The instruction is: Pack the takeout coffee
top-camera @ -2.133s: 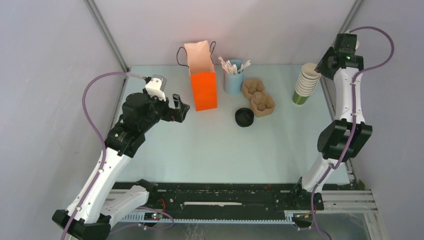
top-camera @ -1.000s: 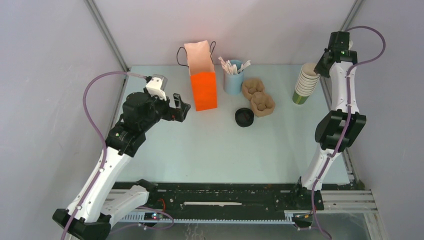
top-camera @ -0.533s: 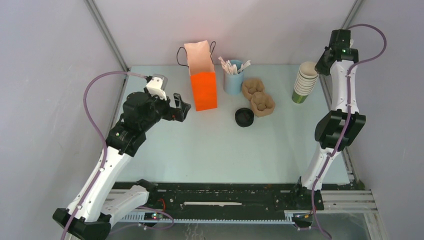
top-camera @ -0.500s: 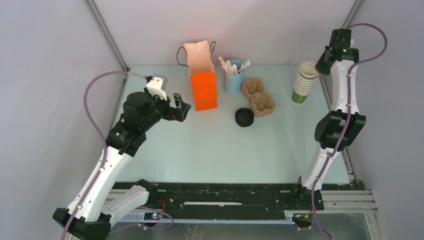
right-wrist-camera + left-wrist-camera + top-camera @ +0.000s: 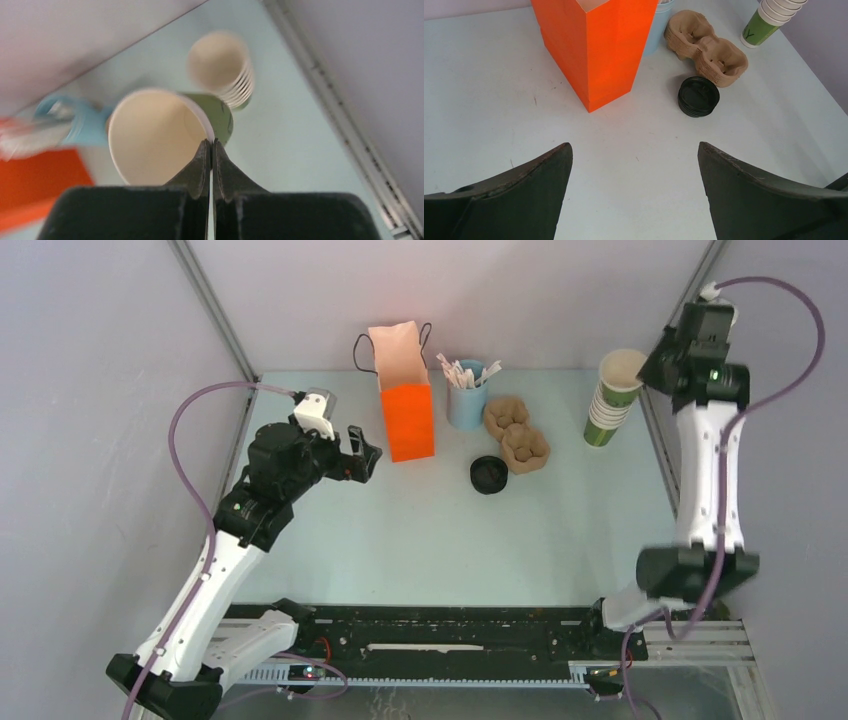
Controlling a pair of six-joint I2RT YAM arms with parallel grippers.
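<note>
No lidded green cup shows in any view. My right gripper (image 5: pixel 652 366) is shut on the rim of one lidless green-and-cream paper cup (image 5: pixel 621 373) and holds it just above the stack of lidless cups (image 5: pixel 600 428) at the back right. In the right wrist view the pinched cup (image 5: pixel 155 132) sits in front of the gripper (image 5: pixel 210 145), with the stack (image 5: pixel 220 65) below it. Loose black lids (image 5: pixel 489 474) lie beside the brown pulp carrier (image 5: pixel 518 432). My left gripper (image 5: pixel 365 462) is open and empty, hovering left of the orange bag (image 5: pixel 407 410).
A blue holder of stirrers (image 5: pixel 466 400) stands left of the carrier. The left wrist view shows the bag (image 5: pixel 594 45), carrier (image 5: pixel 706 45), lids (image 5: pixel 698 96) and the stack (image 5: pixel 769 22) beyond my open gripper (image 5: pixel 634 147). A metal rail (image 5: pixel 345 145) runs along the table's right edge.
My right arm has risen and swung, lifting the top cup off the stack by its rim. The left arm has not moved.
</note>
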